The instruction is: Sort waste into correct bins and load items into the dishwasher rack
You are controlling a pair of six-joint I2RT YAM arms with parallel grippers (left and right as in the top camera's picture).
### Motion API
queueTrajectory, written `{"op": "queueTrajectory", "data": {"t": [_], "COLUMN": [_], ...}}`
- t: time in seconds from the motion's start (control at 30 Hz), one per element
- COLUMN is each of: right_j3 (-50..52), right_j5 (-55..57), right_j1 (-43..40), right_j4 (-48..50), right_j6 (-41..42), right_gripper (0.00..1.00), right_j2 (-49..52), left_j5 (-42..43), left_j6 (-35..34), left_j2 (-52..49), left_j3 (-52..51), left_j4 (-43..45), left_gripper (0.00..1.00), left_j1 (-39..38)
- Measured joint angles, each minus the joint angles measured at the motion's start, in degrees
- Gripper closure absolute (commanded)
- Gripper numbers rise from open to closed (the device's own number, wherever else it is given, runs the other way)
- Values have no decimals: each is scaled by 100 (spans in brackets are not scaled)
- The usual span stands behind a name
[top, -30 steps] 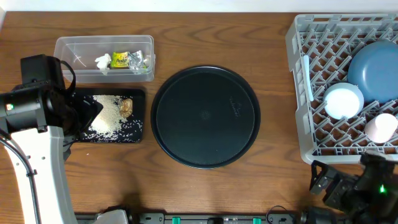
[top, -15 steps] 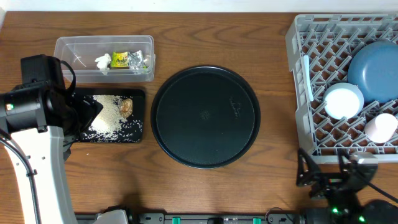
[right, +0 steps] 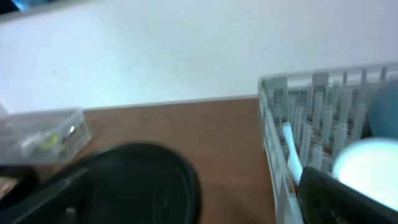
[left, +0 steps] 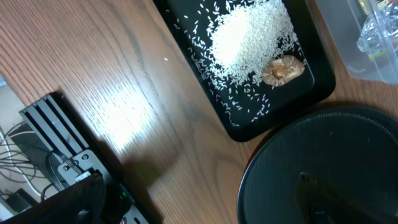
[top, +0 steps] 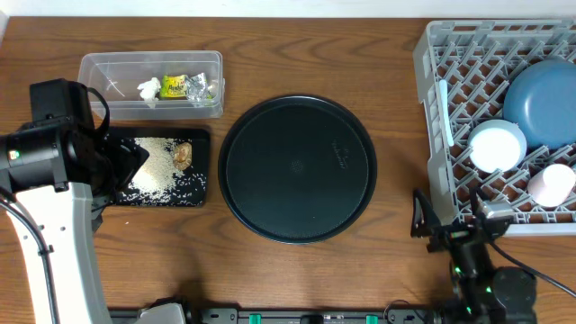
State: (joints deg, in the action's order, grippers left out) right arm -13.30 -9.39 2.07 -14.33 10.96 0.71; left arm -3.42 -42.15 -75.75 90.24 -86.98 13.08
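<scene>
Nearest, under the table's front edge, runs a black mounting rail (top: pixel 270 317), and the left wrist view shows loose cables (left: pixel 15 165) beside it. The right gripper (top: pixel 450 225) hangs at this near side, just short of the near left corner of the grey dishwasher rack (top: pixel 434 90). Its fingers are spread wide with nothing between them, and its own camera looks level across the table toward the wall.

The table (top: pixel 396 270) is brown wood with a strong grain, and a bright patch of glare (left: pixel 134 112) lies on it near the left arm.

Further in, on the left, the left gripper (top: pixel 124 166) sits over the left end of the shallow black tray (top: pixel 200 192), fingers parted and holding nothing. That tray holds the loose white rice (top: pixel 155 164), with stray grains scattered toward its near rim. The brownish food lump (top: pixel 183 155) touches the heap's right side. Just beside it, mid-table, lies the large round black tray (top: pixel 297 168).

On the right, the rack reaches back to the far edge. It carries the small pink cup (top: pixel 551 184) nearest, then the white bowl (top: pixel 497 146), then the large blue plate (top: pixel 544 99). A thin white stick (top: pixel 446 112) lies along its left side.

Farther back on the left, the clear tub (top: pixel 103 65) holds the foil wrappers (top: pixel 187 87) and the white tissue wad (top: pixel 148 89) side by side. Behind the table's far edge rises a plain white wall (right: pixel 174 50).
</scene>
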Motion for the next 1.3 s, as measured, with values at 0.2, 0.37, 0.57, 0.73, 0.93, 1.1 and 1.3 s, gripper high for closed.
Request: {"op": "queueTrajectory", "data": {"t": [0.2,0.37,0.57,0.73,0.93,1.1,1.3], "right_j3": [839,1228,1290,1290,1290,1290,1290], "right_j5": [-7,-11,-50,-94,-111,-111,-111], "right_j1": [0,0,0,0,0,0,0], "right_j4": [1609,1687,1283,1117,1119,1119,1119], "right_j6": [-437,-708,-1351,-1685,-1797,-1816,-1838], "right_gripper": [1,1,1,1,1,1,1], "right_j2": [-2,-4,-4,-2,-4,-2,-4], "left_j5": [0,0,0,0,0,0,0], "left_j6": [0,0,0,0,0,0,0], "left_j2": [0,0,0,0,0,0,0], "left_j3": [0,0,0,0,0,0,0], "left_j4": [0,0,0,-2,0,0,0], "left_gripper": [2,2,2,2,2,2,2], "left_j1": [0,0,0,0,0,0,0]}}
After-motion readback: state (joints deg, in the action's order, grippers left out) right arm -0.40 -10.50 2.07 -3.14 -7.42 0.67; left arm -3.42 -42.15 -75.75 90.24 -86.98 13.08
